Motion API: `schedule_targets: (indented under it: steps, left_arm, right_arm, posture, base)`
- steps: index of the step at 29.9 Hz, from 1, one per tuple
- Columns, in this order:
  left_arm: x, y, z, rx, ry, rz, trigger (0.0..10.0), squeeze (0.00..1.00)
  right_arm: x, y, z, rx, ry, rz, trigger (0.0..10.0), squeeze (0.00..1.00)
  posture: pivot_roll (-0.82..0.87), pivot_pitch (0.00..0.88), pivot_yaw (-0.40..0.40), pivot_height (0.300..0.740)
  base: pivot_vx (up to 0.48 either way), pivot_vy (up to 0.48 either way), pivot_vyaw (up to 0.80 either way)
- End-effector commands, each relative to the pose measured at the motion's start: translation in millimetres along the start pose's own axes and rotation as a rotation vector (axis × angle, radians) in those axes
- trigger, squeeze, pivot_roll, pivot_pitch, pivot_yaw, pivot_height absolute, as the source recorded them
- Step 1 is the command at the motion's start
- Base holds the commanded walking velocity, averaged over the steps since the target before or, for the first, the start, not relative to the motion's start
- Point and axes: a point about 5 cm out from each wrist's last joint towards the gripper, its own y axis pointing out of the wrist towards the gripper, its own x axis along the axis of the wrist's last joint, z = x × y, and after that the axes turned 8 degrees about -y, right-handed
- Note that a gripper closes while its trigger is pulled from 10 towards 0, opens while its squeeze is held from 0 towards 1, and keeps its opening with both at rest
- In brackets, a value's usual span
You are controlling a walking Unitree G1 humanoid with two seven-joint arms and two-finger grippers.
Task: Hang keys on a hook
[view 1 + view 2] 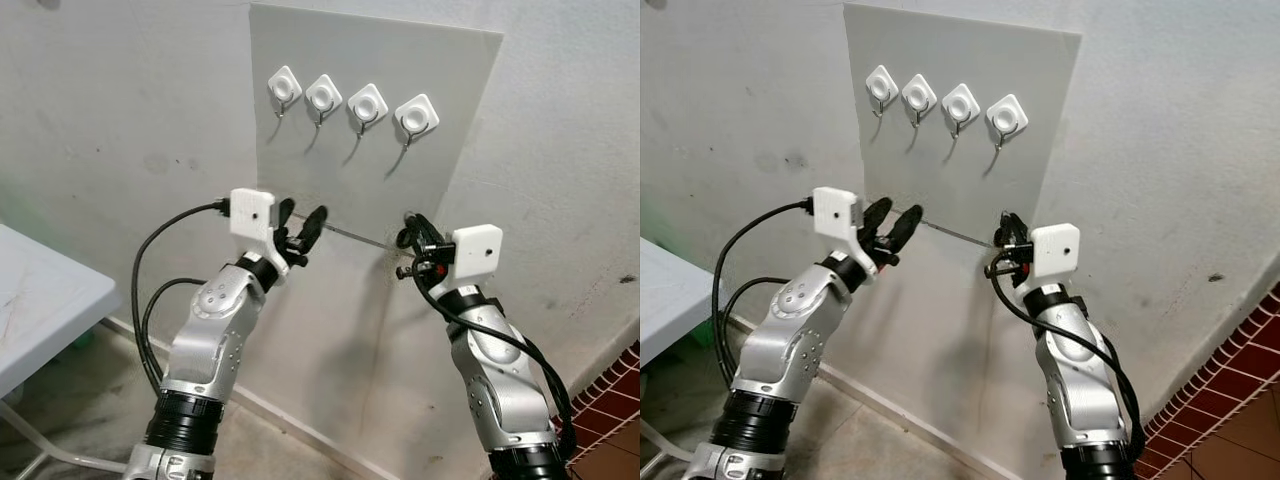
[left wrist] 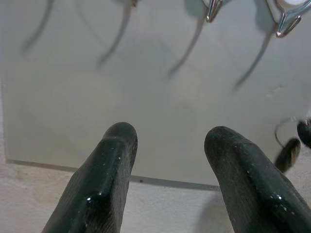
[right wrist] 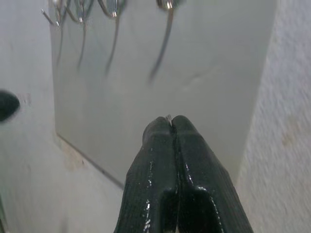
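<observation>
A grey board point(image 1: 400, 170) leans on the wall with a row of white hooks point(image 1: 367, 103) near its top, each with a metal prong point(image 2: 286, 22). My right gripper point(image 1: 410, 222) is up at the board's lower right, below the rightmost hook point(image 1: 416, 115), shut on a thin wire key ring point(image 2: 279, 133). Only a sliver of metal point(image 3: 168, 117) shows between its tips; the keys are hidden. My left gripper point(image 1: 303, 215) stands open and holds nothing, at the board's lower left edge, pointing at the board.
A white table point(image 1: 40, 290) stands at the left. Red tiled floor point(image 1: 610, 410) shows at the lower right. The rough white wall point(image 1: 130, 120) surrounds the board, and the board's bottom edge point(image 2: 146, 179) lies just beyond my left fingers.
</observation>
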Motion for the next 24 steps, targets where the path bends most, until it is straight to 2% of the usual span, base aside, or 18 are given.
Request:
schedule_targets:
  steps: [1, 3, 13, 18, 24]
  left_arm:
    - [8, 3.3, -5.3, -0.030, 0.020, -0.014, 10.0, 0.00]
    - [10, 3.6, -6.1, -0.034, 0.021, -0.014, 10.0, 0.00]
    - [13, 3.4, -13.0, -0.057, 0.030, -0.023, 10.0, 0.00]
    - [12, 2.2, -19.5, -0.083, 0.034, -0.017, 10.0, 0.00]
    - [11, 1.5, -24.6, -0.112, 0.040, -0.008, 10.0, 0.00]
  right_arm:
    - [8, 8.3, 0.9, 0.018, 0.023, -0.036, 10.0, 0.00]
    - [13, 14.1, 1.3, 0.026, 0.051, -0.061, 10.0, 0.00]
    - [35, 30.8, 2.4, 0.067, 0.062, -0.173, 10.0, 0.00]
    - [46, 32.2, 3.5, 0.096, 0.104, -0.248, 10.0, 0.00]
    - [47, 27.6, 6.0, 0.125, 0.123, -0.274, 10.0, 0.00]
  posture:
    - [0.05, 0.000, -0.030, 0.740]
    - [0.05, 0.000, -0.030, 0.740]
    - [0.05, 0.000, -0.041, 0.740]
    - [0.05, 0.000, -0.040, 0.740]
    - [0.05, 0.000, -0.036, 0.740]
  base:
    - [0.000, 0.000, 0.00]
    - [0.000, 0.000, 0.00]
    - [0.000, 0.000, 0.00]
    - [0.000, 0.000, 0.00]
    - [0.000, 0.000, 0.00]
